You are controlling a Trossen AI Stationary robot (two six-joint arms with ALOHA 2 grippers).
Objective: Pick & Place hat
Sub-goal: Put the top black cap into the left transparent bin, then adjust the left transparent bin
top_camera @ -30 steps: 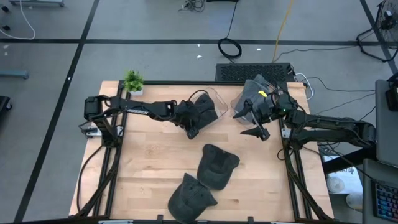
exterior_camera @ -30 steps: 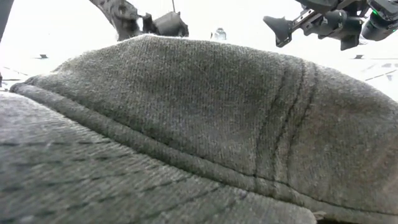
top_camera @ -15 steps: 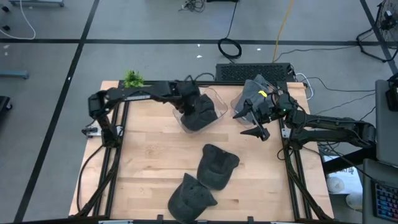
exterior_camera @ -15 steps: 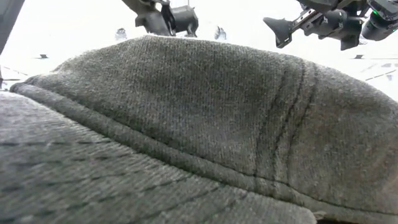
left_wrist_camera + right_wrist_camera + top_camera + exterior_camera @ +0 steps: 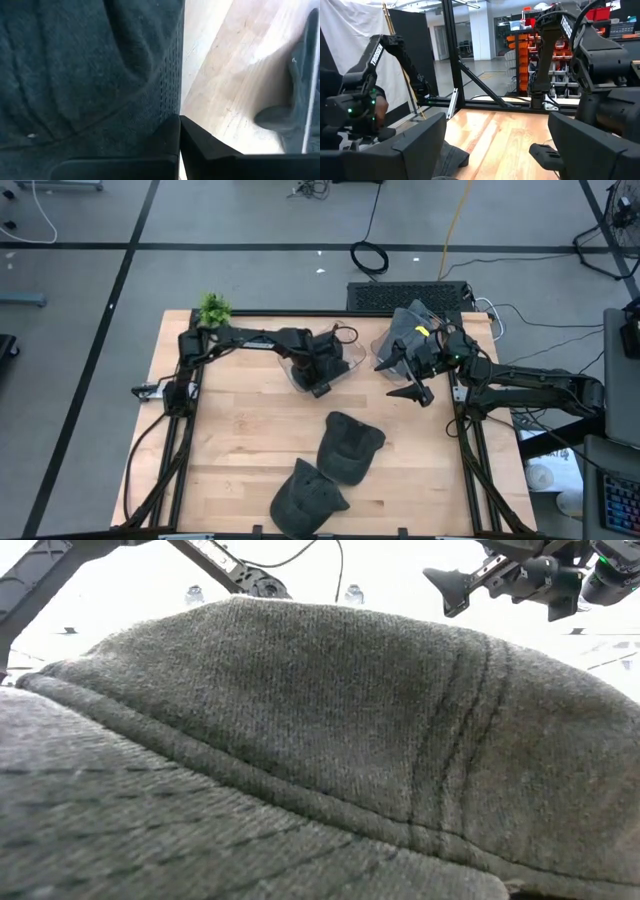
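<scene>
1. High view: bare table [image 5: 240,440] wood lies left of two loose hats [image 5: 350,446].
2. Left gripper [image 5: 318,370] reaches into the clear bin [image 5: 352,352] at the far edge, fingers pinched on a dark hat [image 5: 90,70] there.
3. Right gripper [image 5: 412,375] hovers beside it, fingers spread wide, empty.

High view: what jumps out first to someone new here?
The left gripper, fingers shut on a dark hat, at the clear bin at the table's far edge. Two more dark hats lie loose on the wooden table: one mid-table, one at the near edge. The right gripper hovers open beside a second bin holding a grey hat.
</scene>
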